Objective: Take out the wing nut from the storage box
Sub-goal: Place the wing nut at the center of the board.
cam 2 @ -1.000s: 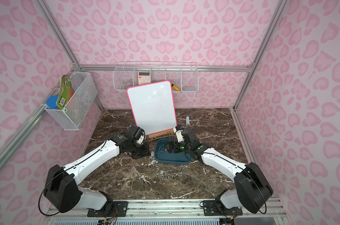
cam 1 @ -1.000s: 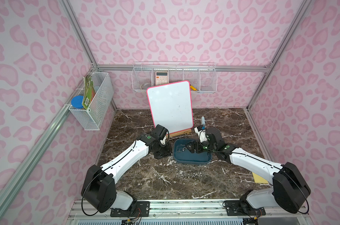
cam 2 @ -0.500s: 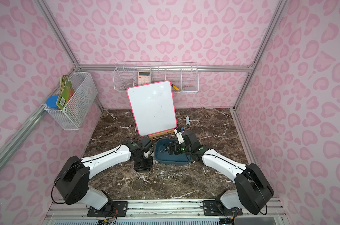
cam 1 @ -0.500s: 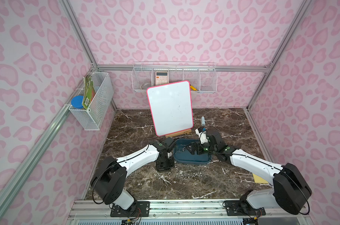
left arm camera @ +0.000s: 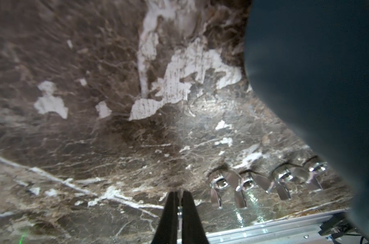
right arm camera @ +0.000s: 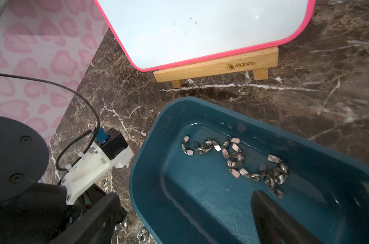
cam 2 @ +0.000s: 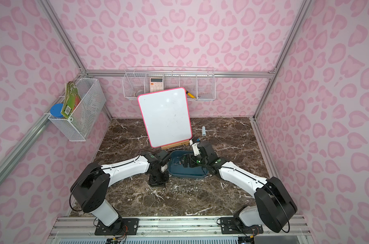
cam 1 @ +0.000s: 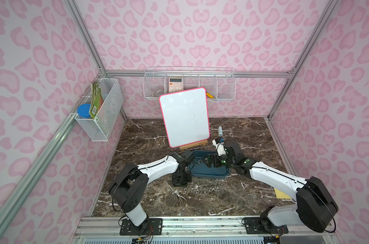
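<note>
In a top view, storage box [cam 1: 209, 173] sat mid-table, L gripper [cam 1: 180, 182] just beside it, R gripper [cam 1: 210, 161] over it. Only R wrist cam caught R's jaws spread wide above the wing nuts [right arm camera: 234, 160] inside. Only L wrist cam caught L pinched tight by four loose nuts [left arm camera: 264, 181] on the marble tabletop [left arm camera: 94, 147].

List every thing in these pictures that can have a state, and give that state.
storage box, upright, open-topped, wing nuts inside
boxed wing nuts, loose on its floor
set-out wing nuts, in a row on the table
left gripper, fingers shut on the pinched wing nut
right gripper, fingers open, held still above the storage box
whiteboard, propped on the easel, nearly blank
</note>
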Available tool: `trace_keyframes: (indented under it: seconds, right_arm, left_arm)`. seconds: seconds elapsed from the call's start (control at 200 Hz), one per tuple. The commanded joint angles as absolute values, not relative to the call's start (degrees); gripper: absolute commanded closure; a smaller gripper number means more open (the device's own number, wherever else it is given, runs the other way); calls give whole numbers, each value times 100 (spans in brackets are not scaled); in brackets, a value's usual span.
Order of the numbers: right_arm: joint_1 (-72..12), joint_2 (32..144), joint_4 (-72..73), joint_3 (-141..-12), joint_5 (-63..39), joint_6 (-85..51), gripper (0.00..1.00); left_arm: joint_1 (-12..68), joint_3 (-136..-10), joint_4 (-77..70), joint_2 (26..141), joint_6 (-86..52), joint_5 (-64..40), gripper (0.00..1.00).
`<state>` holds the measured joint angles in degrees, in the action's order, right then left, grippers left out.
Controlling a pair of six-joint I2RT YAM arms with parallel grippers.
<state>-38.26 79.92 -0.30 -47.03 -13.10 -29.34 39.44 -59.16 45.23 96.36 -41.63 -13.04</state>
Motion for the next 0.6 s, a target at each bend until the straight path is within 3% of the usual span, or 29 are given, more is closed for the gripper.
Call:
trace_keyframes:
  seconds: [0.0, 0.14, 0.595]
  right_arm:
    - [-3835, 8007, -27, -4780, -1281, -2918, 1]
    - [-3838, 8024, -76, -4815, -1264, -2900, 1]
    - [-3835, 8033, -223, -4868, -1218, -2924, 1]
  left_arm:
    - [3956, -5973, 4541, 9719, -4095, -1291, 100]
    - [3968, -5975, 4532, 9779, -4078, -1314, 96]
    - [3943, -6435, 4938, 9327, -3922, -930, 58]
